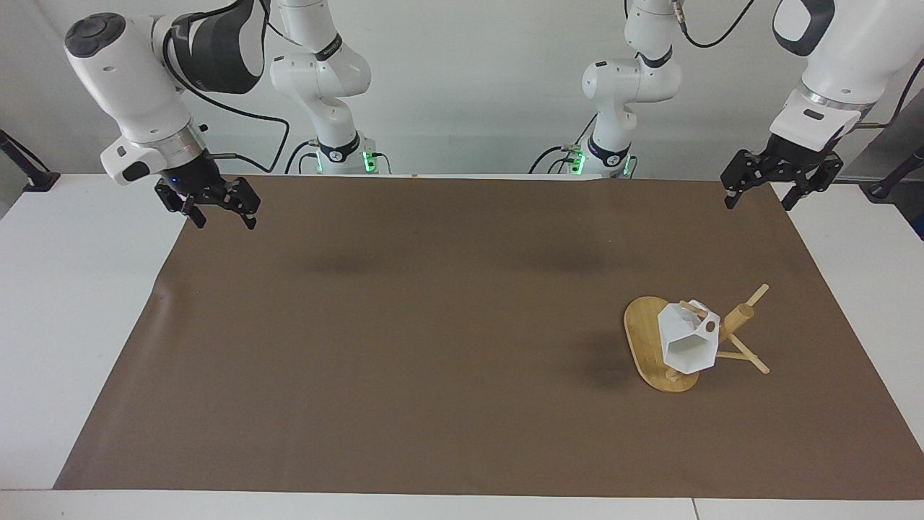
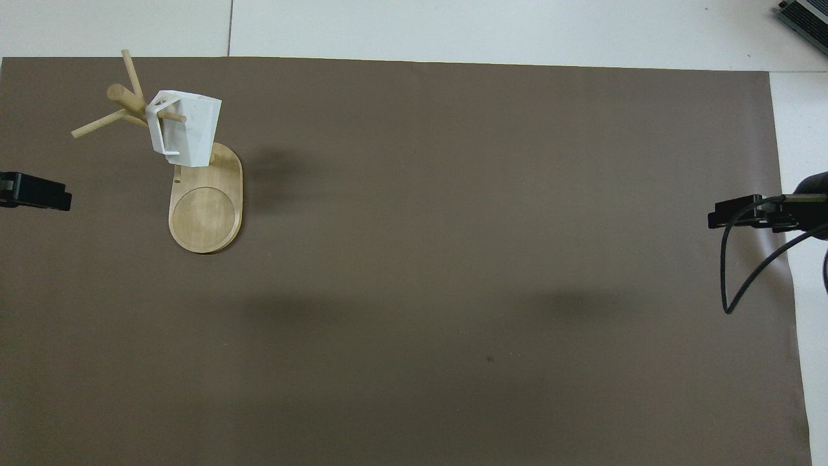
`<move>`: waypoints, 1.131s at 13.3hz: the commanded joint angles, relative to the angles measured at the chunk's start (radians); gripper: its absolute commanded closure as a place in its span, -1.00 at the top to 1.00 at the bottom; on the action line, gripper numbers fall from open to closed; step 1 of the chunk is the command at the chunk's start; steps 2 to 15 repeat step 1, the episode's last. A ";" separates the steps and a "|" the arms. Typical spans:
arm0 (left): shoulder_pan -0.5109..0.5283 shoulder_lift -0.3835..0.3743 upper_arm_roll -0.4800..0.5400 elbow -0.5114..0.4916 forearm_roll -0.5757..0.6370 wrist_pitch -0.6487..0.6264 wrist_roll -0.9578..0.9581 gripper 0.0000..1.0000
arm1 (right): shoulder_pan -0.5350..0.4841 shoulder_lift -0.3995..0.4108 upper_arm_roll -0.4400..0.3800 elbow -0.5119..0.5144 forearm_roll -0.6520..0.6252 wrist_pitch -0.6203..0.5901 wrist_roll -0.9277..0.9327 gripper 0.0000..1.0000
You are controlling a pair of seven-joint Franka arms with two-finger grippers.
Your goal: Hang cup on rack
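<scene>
At the left arm's end of the bench, the left gripper (image 1: 758, 196) hangs in the air over the edge of the brown mat (image 1: 433, 347), jaws spread wide, holding nothing. The right gripper (image 1: 216, 209) is the same story at the right arm's end: jaws apart, empty, up over the mat's corner. Both are well apart from the work.

The cup (image 1: 687, 339) is on the rack (image 1: 671, 347): a slanted peg runs through its handle, the body hangs tilted off the central post above the oval base, nothing else touching it. The rack stands on the mat toward the left arm's end.

Looks to me like the hang is done. Cup seated, both arms parked clear. Nothing obvious left apart from maybe confirming it holds.
</scene>
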 commanded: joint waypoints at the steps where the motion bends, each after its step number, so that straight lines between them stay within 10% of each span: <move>1: -0.004 0.000 -0.006 -0.004 0.026 0.012 -0.022 1.00 | -0.003 -0.013 0.001 -0.009 -0.007 0.012 -0.020 1.00; 15: -0.004 0.000 -0.006 -0.004 0.026 0.012 -0.022 1.00 | -0.003 -0.013 0.001 -0.009 -0.007 0.012 -0.020 1.00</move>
